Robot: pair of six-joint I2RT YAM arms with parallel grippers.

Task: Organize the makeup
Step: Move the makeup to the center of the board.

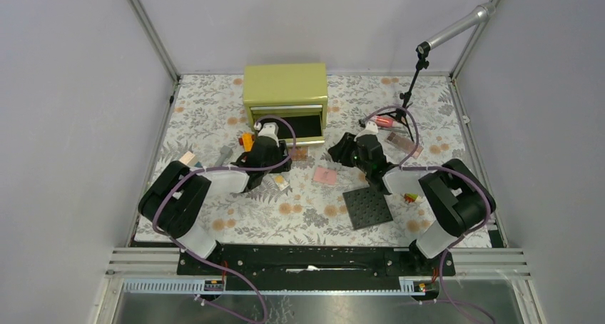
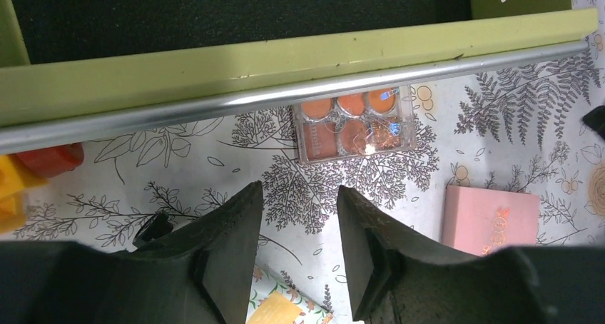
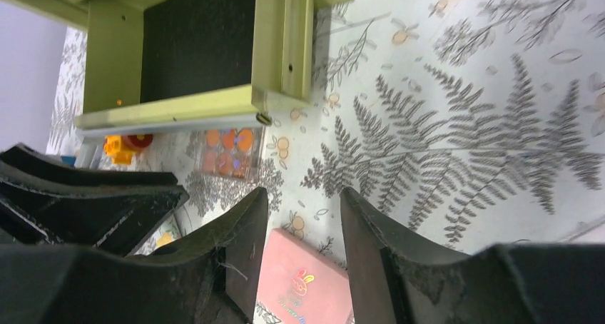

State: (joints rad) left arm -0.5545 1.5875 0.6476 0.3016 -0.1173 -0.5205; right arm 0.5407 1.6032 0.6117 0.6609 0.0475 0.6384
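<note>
A clear eyeshadow palette with orange pans (image 2: 354, 123) lies on the floral mat just in front of the green drawer's metal handle (image 2: 285, 92). My left gripper (image 2: 300, 195) hovers short of it, open and empty; from above the left gripper (image 1: 284, 153) sits beside the palette (image 1: 300, 153). A pink square compact (image 3: 314, 281) lies flat below my right gripper (image 3: 303, 199), which is open and holds nothing. The top view places the compact (image 1: 325, 175) just in front of the right gripper (image 1: 334, 153). A pink-red tube (image 1: 385, 121) lies at the back right.
The green box (image 1: 285, 85) has its black-lined drawer (image 3: 200, 42) pulled open. An orange toy car (image 1: 246, 140) is left of the drawer. A dark studded plate (image 1: 367, 207) lies near the right arm. A floral packet (image 2: 285, 306) sits under the left fingers. A microphone stand (image 1: 410, 95) rises at the back right.
</note>
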